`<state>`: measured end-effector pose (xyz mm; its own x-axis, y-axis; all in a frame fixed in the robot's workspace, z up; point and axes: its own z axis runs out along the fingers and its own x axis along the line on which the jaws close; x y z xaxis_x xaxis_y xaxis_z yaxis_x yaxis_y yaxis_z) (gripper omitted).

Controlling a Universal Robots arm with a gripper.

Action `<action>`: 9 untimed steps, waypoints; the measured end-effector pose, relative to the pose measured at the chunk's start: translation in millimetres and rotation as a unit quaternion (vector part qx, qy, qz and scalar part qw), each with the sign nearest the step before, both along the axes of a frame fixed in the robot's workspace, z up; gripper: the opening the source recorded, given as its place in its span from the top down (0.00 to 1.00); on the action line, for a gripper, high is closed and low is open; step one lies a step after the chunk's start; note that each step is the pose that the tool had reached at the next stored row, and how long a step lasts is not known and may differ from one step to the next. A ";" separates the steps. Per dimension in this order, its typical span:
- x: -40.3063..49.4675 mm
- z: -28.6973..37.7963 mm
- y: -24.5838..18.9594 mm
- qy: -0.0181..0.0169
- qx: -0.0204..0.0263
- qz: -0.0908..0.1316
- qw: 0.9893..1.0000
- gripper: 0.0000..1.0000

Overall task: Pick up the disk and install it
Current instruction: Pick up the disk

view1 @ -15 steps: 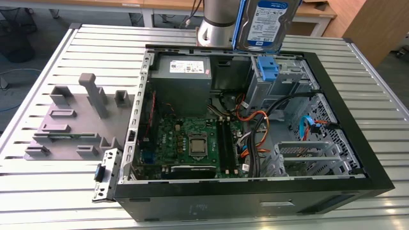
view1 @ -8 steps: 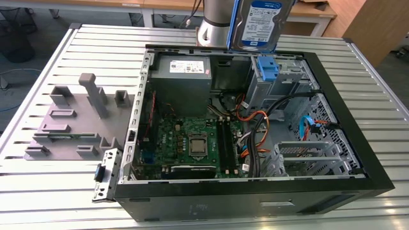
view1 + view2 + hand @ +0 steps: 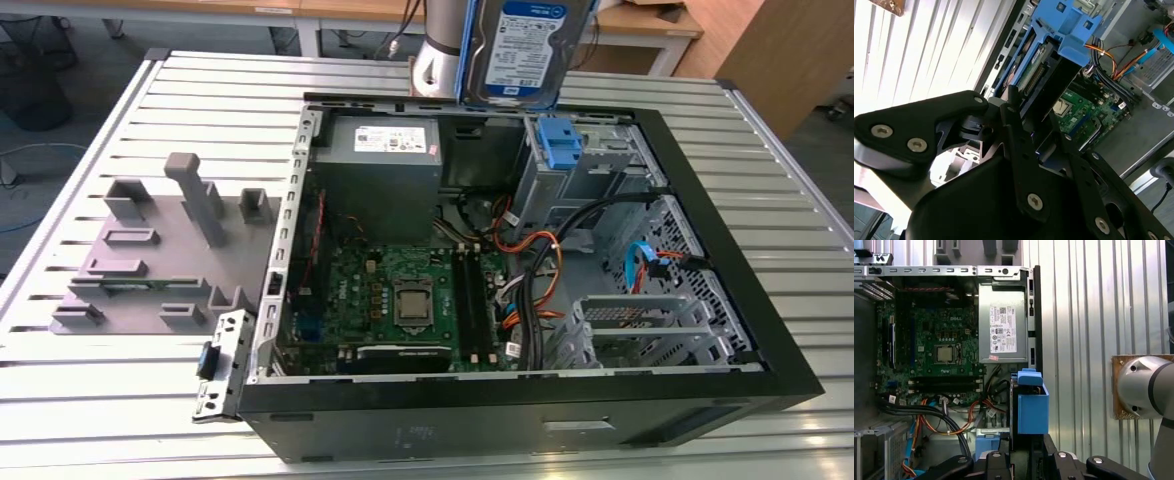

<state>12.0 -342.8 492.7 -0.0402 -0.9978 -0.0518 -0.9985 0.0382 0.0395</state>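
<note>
The gripper's jaws clamp the disk upright above the open case's far edge. Below it in the exterior view sit the blue bracket and cables, with the power supply to the left.

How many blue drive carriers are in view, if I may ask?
2. One frames the disk held by the gripper above the computer case; the other, a blue bracket, sits inside the case on the drive cage. More may be hidden.

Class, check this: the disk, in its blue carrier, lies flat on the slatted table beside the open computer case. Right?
No. The disk, in its blue carrier, is off the table: the gripper holds it upright above the open computer case, as the exterior view shows.
</note>
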 end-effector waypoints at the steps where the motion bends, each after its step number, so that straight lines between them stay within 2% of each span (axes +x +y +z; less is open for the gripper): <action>1: -1.2 0.0 0.0 0.000 0.000 0.000 1.000 0.65; 5: -4.2 -0.2 -0.5 0.000 0.000 0.000 1.000 0.65; 9: -4.6 -0.2 -3.0 0.000 0.000 0.000 1.000 0.65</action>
<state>7.5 -345.8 492.5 -0.0402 -0.9979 -0.0516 -0.9985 0.0382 0.0396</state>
